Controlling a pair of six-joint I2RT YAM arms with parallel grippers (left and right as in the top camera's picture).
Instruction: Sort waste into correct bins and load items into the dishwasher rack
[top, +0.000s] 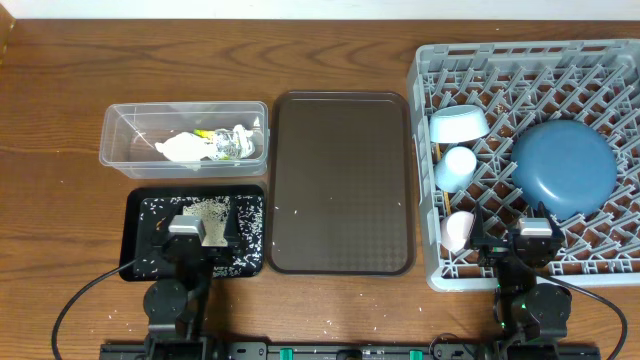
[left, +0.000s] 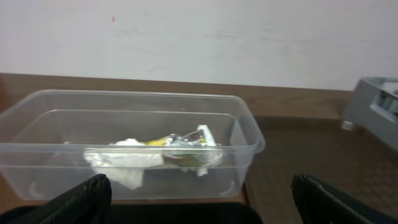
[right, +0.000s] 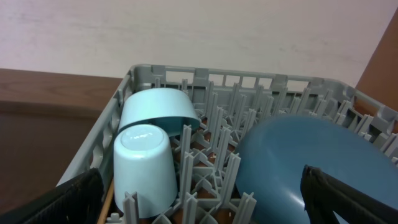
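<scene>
Overhead, we see the left hand (top: 197, 234) hovering over the near part of the black tray (top: 138, 215), its fingers (left: 79, 198) spread wide apart with nothing between them. White rice grains (top: 205, 210) lie scattered across that tray, and a few specks dot the brown serving tray (top: 340, 120) beside it. Behind the black tray stands the clear tub (top: 120, 140), holding crumpled white paper (top: 180, 150), a foil wrapper (top: 236, 145) and a yellow-green packet (top: 205, 134). On the right side of the counter (top: 60, 60) we find the dishwasher rack (top: 620, 60). Along its left edge sit the pale-blue bowl (top: 458, 124), tipped on its side, the light-blue cup (top: 457, 168) upside down just beside it, and the pink cup (top: 456, 231) nearest us. The dark-blue bowl (top: 563, 165) rests over the pegs to their right. The right hand (top: 532, 236) hangs over the rack's near edge, its fingers likewise apart and holding nothing.
</scene>
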